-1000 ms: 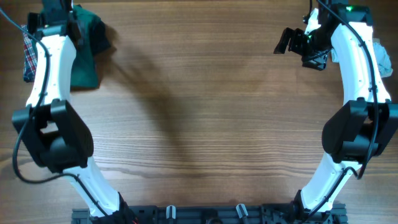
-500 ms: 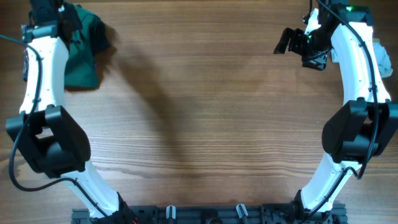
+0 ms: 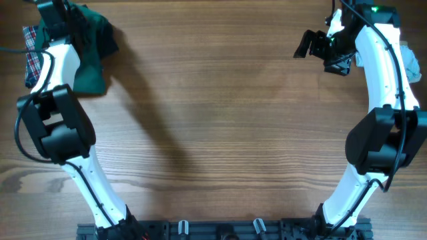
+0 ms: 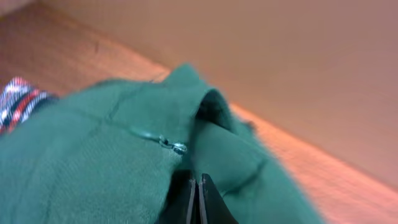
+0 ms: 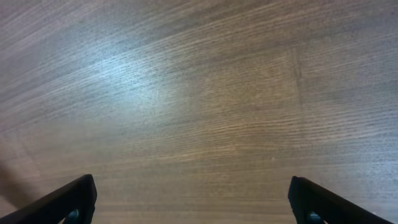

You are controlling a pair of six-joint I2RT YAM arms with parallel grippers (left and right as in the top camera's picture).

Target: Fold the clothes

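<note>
A crumpled dark green garment (image 3: 92,55) lies at the table's far left corner, and it fills most of the left wrist view (image 4: 93,162), where a small metal zip pull (image 4: 173,147) shows. My left gripper (image 3: 65,24) sits over its top edge. Its fingers (image 4: 198,182) are pressed together, sunk into a fold of the green fabric. A red and blue plaid cloth (image 3: 30,59) (image 4: 15,104) lies partly under the garment's left side. My right gripper (image 3: 308,44) (image 5: 196,208) hangs open over bare wood at the far right, holding nothing.
A pale cloth (image 3: 408,61) shows behind the right arm at the table's right edge. The wooden table (image 3: 220,120) stretches between the two arms. A rail of black clips (image 3: 220,230) runs along the near edge.
My left gripper has closed from wide open onto the green garment. The left arm's elbow has moved toward the table's far edge and the garment looks much as before. The right arm has stayed still.
</note>
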